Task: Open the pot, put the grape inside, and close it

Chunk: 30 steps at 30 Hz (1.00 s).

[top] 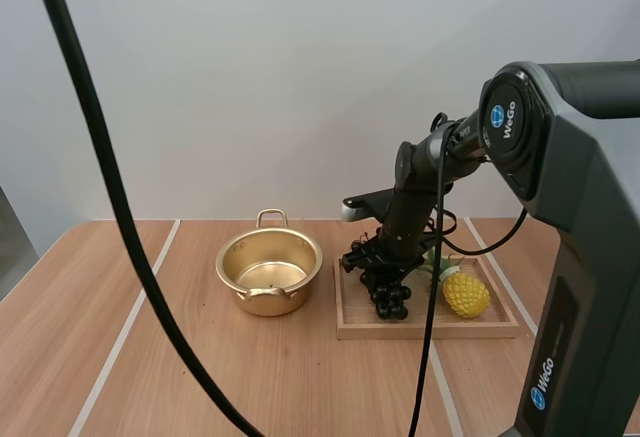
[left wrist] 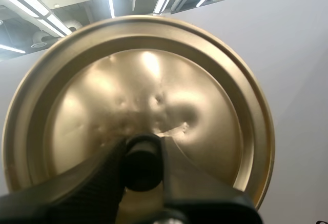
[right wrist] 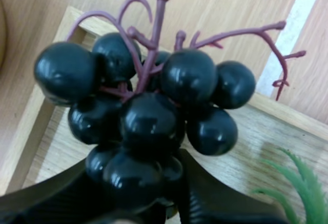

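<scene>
Right hand (right wrist: 146,183) closes on the grapes (right wrist: 154,106), its tips buried. Left hand (left wrist: 142,171) pinches the knob (left wrist: 141,157) of the lid (left wrist: 154,80), hiding its lower rim.

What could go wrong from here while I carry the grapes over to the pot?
The right gripper is still closing on the grapes and may pinch only a few berries, so the bunch may slip or swing.
It sits low over the wooden tray; a sideways move toward the pot might catch the tray's rim.
The left gripper holds the lid by its knob alone, so it could tilt.
</scene>
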### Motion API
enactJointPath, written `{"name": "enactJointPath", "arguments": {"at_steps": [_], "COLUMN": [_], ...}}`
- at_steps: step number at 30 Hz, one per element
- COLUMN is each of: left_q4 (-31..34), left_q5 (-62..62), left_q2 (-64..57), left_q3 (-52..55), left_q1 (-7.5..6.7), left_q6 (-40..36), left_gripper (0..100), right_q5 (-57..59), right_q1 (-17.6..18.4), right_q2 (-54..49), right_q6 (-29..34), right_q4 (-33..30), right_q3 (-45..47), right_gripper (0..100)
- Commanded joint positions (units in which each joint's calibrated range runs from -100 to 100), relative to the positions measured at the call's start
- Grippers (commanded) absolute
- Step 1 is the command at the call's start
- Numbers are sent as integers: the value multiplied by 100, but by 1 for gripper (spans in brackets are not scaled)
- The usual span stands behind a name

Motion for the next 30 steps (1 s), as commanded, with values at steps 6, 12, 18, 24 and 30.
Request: {"name": "enactJointPath", "arguments": {"at_steps": [6, 12, 18, 24, 30], "left_q4": [-84, -84, -84, -84, -84], "left_q5": [-14, -14, -14, -14, -75], "left_q2": [40, 40, 40, 40, 40], "left_q3": [-28, -28, -28, -75, -462], "left_q1": [-18, -18, -18, -18, -18], "left_q6": [23, 23, 23, 23, 23], "left_gripper": [0, 0, 0, 0, 0], "right_q5": [310, 310, 494, 685, 775], "right_q1": [1, 1, 1, 1, 1], "right_q2": [-132, -932, -1859, -2696, -3455], "right_q6": [-2, -2, -2, -2, 7], "right_q4": [-36, -36, -36, -36, -25], "right_q3": [59, 59, 59, 59, 44], "right_gripper": [0, 0, 0, 0, 0]}}
